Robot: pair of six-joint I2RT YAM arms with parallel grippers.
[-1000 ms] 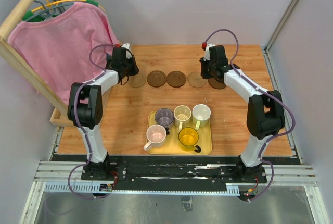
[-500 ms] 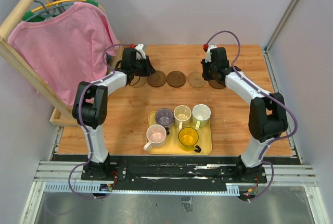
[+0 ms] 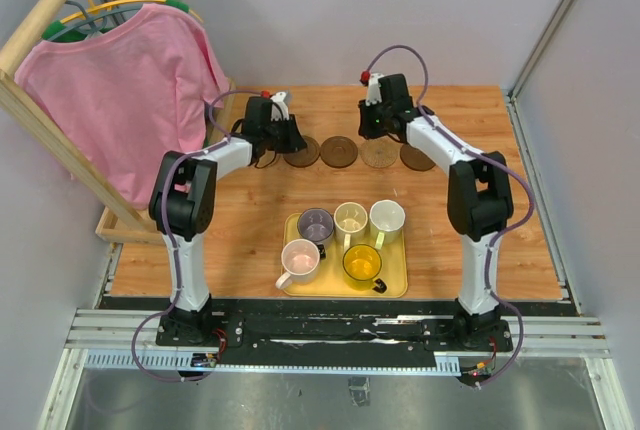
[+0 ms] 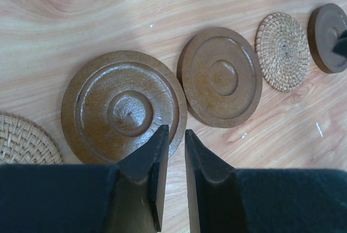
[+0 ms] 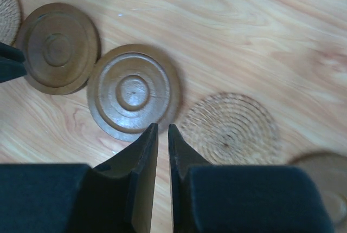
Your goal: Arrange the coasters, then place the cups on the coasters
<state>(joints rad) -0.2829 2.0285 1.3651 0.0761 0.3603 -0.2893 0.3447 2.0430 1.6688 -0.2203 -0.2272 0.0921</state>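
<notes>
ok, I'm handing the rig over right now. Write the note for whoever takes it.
Left gripper: jaws almost closed, empty, tips at the near edge of the left dark coaster.
Right gripper: the same, empty, above the row between the middle dark coaster and the right tan one.
Coasters: all five lie in a row across the far side of the table. From the left they are tan, dark, dark, tan, dark. Spacing looks roughly even.
Cups: all five sit on the yellow tray, none on a coaster.
Done: coasters laid in a row.
Left: even the spacing if needed, then move each cup onto a coaster.
</notes>
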